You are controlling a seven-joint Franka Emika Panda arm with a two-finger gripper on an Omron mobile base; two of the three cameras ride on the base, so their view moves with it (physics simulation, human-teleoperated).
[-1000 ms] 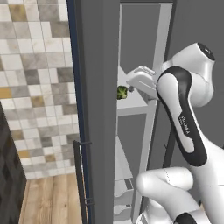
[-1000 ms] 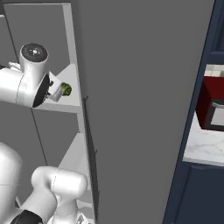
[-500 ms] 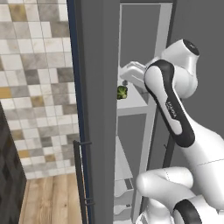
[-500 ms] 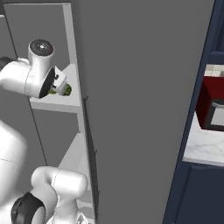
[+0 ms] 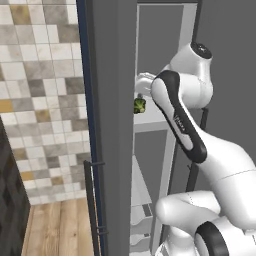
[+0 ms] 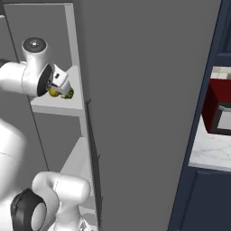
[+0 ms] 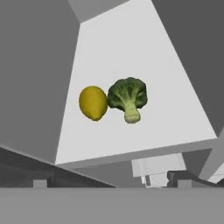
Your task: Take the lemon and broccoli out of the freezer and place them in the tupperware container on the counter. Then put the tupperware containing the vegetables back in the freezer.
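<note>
Below the gripper [image 6: 60, 84] on a white freezer [image 5: 115, 60] shelf [image 7: 131, 57], lemon [image 7: 92, 103] and broccoli [image 7: 127, 98] side by side and touching, both ahead of the wide-open jaws, nothing held, red microwave [image 6: 219, 110] well off on the counter [image 6: 210, 149].

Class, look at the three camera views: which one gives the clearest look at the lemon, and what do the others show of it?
The hand view: the lemon lies whole on the white freezer shelf, beside the broccoli. The right base view shows a yellow sliver behind the gripper. In the left base view I cannot make it out.
</note>
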